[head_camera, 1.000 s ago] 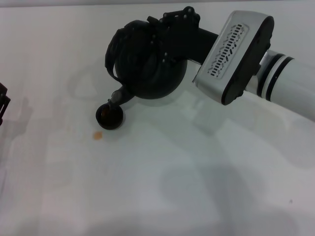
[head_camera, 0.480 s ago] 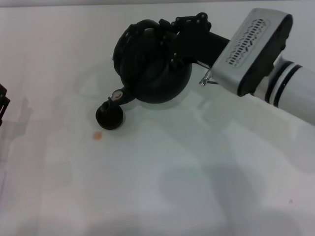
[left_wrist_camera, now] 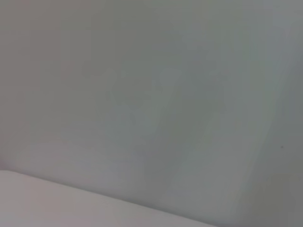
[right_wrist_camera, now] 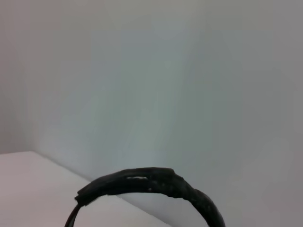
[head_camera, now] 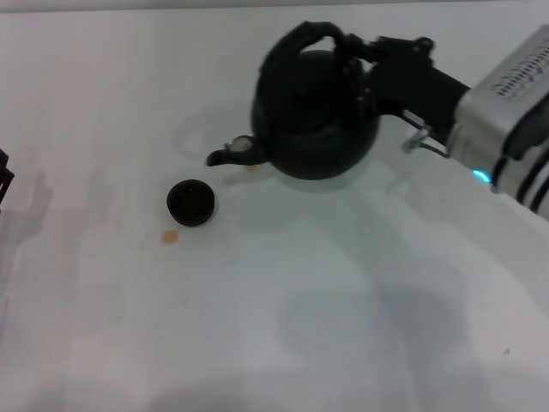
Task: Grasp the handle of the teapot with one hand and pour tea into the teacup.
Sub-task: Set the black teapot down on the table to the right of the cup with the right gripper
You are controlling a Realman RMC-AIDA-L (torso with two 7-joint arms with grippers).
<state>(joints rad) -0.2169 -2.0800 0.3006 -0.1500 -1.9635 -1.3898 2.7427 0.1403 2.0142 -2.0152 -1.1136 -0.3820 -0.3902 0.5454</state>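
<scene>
The matte-black teapot (head_camera: 313, 120) is held upright above the back of the white table, its short spout (head_camera: 225, 156) pointing left. My right gripper (head_camera: 350, 53) comes in from the right and is shut on the black arched handle (head_camera: 307, 36) at the pot's top. The handle also shows as a ribbed arc in the right wrist view (right_wrist_camera: 151, 182). The tiny dark teacup (head_camera: 190, 202) sits on the table left of and nearer than the spout, apart from it. Its inside looks dark. A small orange drop of tea (head_camera: 171, 237) lies on the table beside the cup.
The left arm is parked: only a dark sliver of its gripper (head_camera: 3, 178) shows at the far left edge. The left wrist view shows mostly a grey wall, with a strip of white table (left_wrist_camera: 142, 94). The right arm's silver and white forearm (head_camera: 515, 103) hangs over the table's back right.
The teapot was tilted with its spout over the teacup. It has swung back upright and moved right, away from the cup, still held by the right gripper.
</scene>
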